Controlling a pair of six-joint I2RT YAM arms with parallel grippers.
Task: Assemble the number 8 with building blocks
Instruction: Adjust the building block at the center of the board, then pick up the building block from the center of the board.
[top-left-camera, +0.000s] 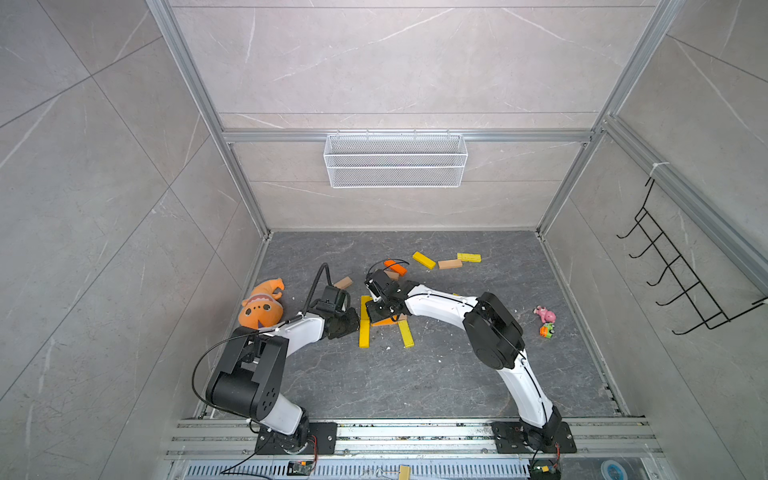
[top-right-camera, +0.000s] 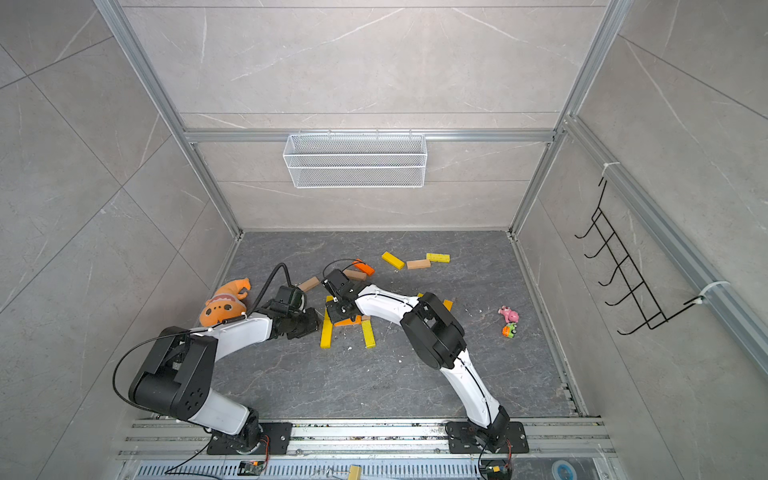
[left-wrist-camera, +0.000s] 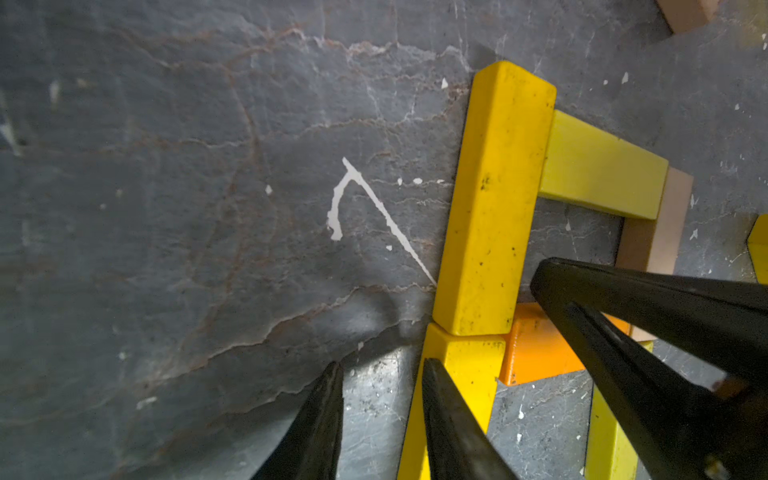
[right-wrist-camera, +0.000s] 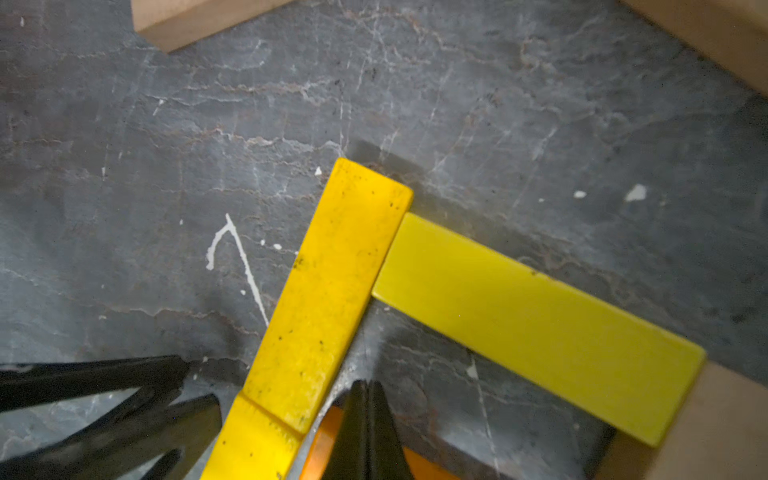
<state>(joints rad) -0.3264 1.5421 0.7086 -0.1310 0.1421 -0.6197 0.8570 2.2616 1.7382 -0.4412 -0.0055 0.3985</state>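
The building blocks (top-left-camera: 364, 332) of the half-made 8 lie loose mid-floor between the arms, merely butted together, and both grippers crowd them. The right gripper (right-wrist-camera: 365, 390), pinched tight on nothing, has its tip inside the upper loop beside the upper yellow block (right-wrist-camera: 328, 299) and over the orange bar (left-wrist-camera: 532, 357); the left gripper (left-wrist-camera: 382, 363), fingers slightly parted and empty, sits just outside the lower yellow block (left-wrist-camera: 478, 361). I'd worry any sideways drift of either tip shoves that yellow side crooked or opens the corner with the top yellow bar (right-wrist-camera: 536, 324), since nothing pins them
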